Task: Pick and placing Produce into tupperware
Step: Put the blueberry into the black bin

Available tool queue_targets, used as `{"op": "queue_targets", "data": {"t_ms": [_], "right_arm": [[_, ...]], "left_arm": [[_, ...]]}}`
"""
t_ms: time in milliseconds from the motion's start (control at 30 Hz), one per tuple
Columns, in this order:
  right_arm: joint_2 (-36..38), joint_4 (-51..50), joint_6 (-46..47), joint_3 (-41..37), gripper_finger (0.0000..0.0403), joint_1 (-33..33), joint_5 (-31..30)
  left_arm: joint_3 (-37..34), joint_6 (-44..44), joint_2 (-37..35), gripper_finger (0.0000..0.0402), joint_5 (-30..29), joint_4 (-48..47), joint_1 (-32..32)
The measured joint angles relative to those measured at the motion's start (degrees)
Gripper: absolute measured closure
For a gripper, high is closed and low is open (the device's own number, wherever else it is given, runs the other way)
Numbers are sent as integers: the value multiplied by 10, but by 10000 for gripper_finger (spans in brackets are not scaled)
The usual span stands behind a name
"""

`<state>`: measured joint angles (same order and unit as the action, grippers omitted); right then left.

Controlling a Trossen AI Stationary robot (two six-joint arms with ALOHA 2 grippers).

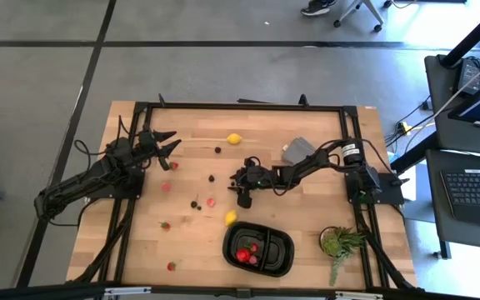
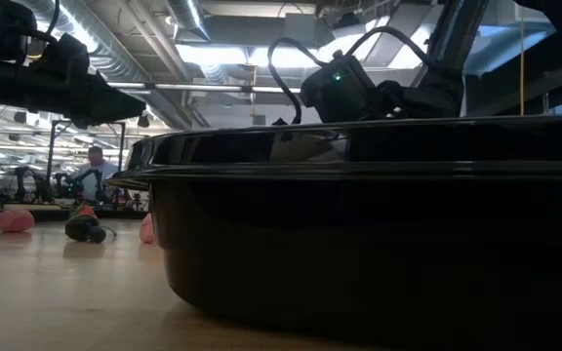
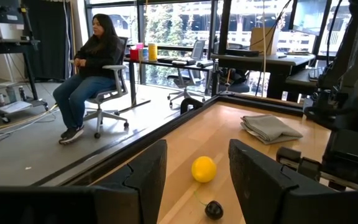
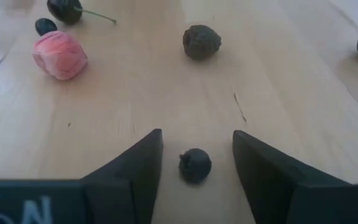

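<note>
Item: wooden tabletop (image 1: 190, 242) with scattered produce, mid-sorting.

Tupperware (image 1: 258, 249): black compartmented tray near the front edge, centre-right; several red pieces (image 1: 246, 252) already lie in one compartment.

Loose produce: one lemon (image 1: 234, 138) toward the far edge, a second lemon (image 1: 231, 217) just beside the tray's far left corner; red strawberry-like bits and small dark berries spread across the middle and left of the tabletop.

Right claw (image 1: 244, 198): reaching low over the middle of the tabletop, just beyond the tray. Its wrist view shows the fingers apart, straddling a small dark berry (image 4: 195, 165) without touching it; nothing is gripped yet. A pink-red piece (image 4: 59, 55) and a brownish round piece (image 4: 201, 41) lie farther off.

Left claw (image 1: 168, 143): waiting at the far left, fingers apart and empty, facing the far lemon.

Step in hand, by judgement: the pick of the dark berry, at the moment of closing.

Next move calls for: a gentle squeeze centred on so small and round a piece, which could easily roll or squirt out; then a lift and a short carry to the tray.
</note>
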<state>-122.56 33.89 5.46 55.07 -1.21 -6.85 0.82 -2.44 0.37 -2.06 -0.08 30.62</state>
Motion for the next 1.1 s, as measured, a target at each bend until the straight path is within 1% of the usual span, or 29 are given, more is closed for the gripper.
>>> {"op": "queue_targets", "data": {"t_ms": [100,400,700,933,1100], "right_arm": [[0,-4,-14,0,231,0,3],[-2,-12,-14,0,276,0,5],[-2,-10,-14,-1,351,1,5],[11,-10,-14,-3,353,1,5],[62,-53,-8,-7,354,1,5]], "left_arm": [[0,0,0,237,0,0,0],[0,0,0,237,0,0,0],[0,0,0,237,0,0,0],[0,0,0,237,0,0,0],[0,0,0,237,0,0,0]]}}
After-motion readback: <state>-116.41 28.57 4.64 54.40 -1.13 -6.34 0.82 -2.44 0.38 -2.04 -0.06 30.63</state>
